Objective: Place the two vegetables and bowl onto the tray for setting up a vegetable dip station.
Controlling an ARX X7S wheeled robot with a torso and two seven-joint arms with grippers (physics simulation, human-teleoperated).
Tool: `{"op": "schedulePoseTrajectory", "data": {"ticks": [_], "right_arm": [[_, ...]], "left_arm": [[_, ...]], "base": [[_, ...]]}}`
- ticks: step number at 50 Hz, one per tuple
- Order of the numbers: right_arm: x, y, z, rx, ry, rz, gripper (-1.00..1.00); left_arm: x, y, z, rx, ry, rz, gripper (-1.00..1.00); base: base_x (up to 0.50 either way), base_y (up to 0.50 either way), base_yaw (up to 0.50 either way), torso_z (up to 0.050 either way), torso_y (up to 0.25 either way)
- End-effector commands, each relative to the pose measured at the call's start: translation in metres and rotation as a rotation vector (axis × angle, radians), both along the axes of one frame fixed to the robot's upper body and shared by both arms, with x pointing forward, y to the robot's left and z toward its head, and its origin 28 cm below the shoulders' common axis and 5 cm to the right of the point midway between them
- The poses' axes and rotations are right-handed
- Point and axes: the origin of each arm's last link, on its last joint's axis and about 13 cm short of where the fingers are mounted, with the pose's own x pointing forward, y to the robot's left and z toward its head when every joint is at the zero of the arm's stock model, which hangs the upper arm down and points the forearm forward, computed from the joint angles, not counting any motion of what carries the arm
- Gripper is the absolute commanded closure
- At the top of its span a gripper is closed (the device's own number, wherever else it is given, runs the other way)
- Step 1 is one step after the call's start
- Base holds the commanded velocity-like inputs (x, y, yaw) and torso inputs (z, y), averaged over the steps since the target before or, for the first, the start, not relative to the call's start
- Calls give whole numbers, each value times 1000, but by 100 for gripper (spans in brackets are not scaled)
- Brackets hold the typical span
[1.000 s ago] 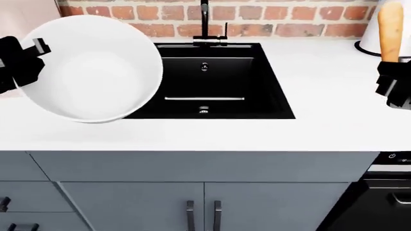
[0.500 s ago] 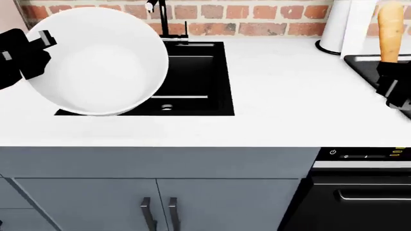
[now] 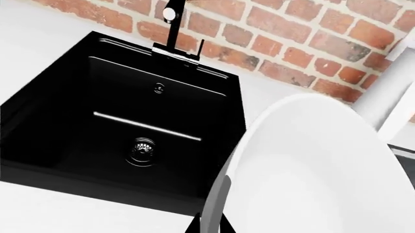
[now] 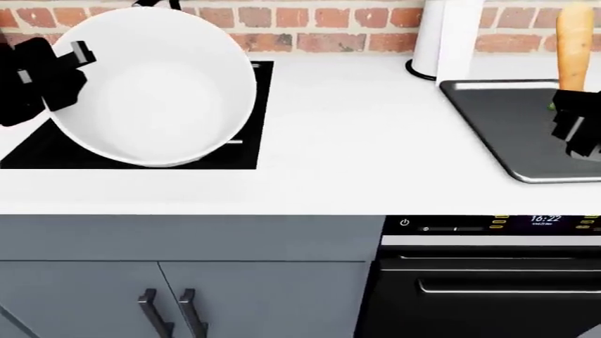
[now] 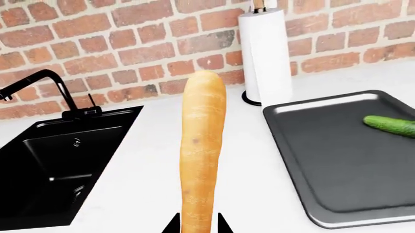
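My left gripper (image 4: 56, 67) is shut on the rim of the large white bowl (image 4: 155, 88) and holds it tilted in the air over the black sink; the rim also shows in the left wrist view (image 3: 311, 165) between the jaws of that gripper (image 3: 209, 227). My right gripper (image 4: 573, 113) is shut on the orange carrot (image 4: 573, 46), held upright above the dark-grey tray (image 4: 507, 130). In the right wrist view the carrot (image 5: 201, 145) stands between the jaws of that gripper (image 5: 198, 225). The green cucumber (image 5: 392, 125) lies on the tray (image 5: 324, 160).
The black sink (image 3: 129, 131) with its black faucet (image 3: 174, 24) is set in the white counter (image 4: 357, 141). A tall white cylinder (image 5: 266, 53) stands at the brick wall behind the tray. An oven front (image 4: 488, 282) is below the counter at the right.
The view has shifted right: the sink slid left and the tray came further into view. Both grippers keep their hold on the bowl and the carrot.
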Motion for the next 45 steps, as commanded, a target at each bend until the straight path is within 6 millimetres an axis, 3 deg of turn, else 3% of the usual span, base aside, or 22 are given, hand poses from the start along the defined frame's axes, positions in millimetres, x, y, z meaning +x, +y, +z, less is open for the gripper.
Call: {"op": "schedulePoseTrajectory", "data": {"ticks": [1, 45], "right_arm": [[0, -1, 1, -3, -20, -4, 100], [5, 0, -9, -3, -1, 16, 100]], "left_arm": [[2, -1, 2, -5, -18, -16, 100], [6, -8, 3, -12, -41, -29, 100]], "base": [[1, -500, 0, 0, 0], [1, -500, 0, 0, 0]]}}
